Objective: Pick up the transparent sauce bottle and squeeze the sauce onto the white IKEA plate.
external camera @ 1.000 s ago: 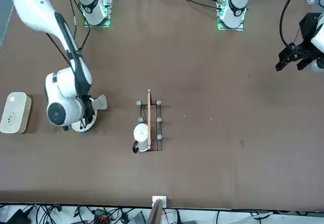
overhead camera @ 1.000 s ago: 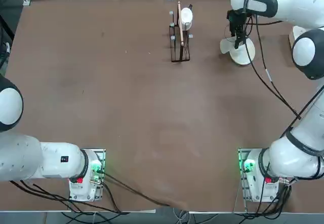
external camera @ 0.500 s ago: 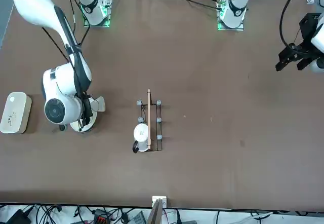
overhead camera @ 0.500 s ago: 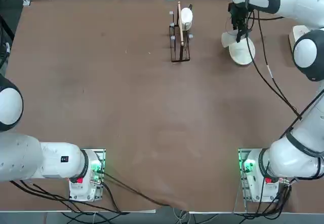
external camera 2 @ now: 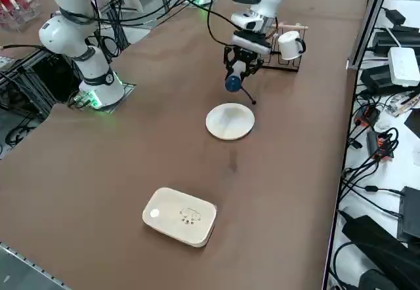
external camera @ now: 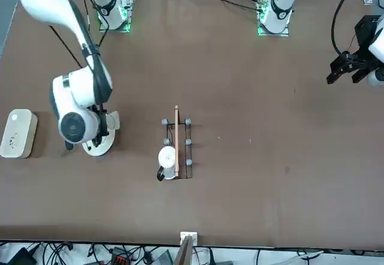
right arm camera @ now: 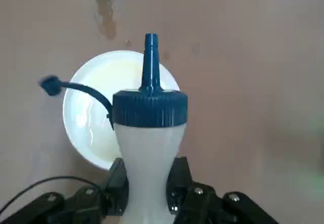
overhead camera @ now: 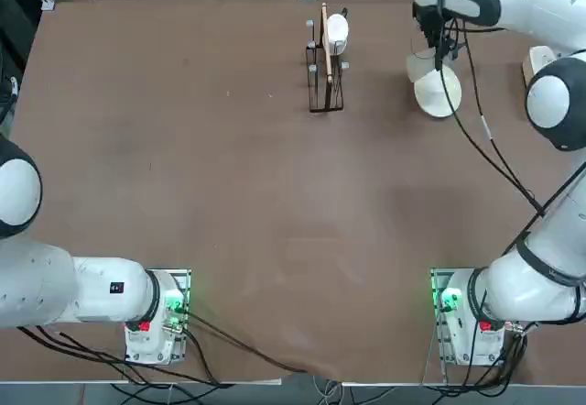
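From the top, our right gripper is hanging above the white IKEA plate. From the wrist, we are clamping the transparent sauce bottle, its blue nozzle pointing sideways.

translucent whitish sauce bottle with blue cap, plain white plate, brown table

I've got the right gripper above the table, bottle between its fingers, nozzle sideways, over the plate. Rack sits to the plate's left; box to its right.
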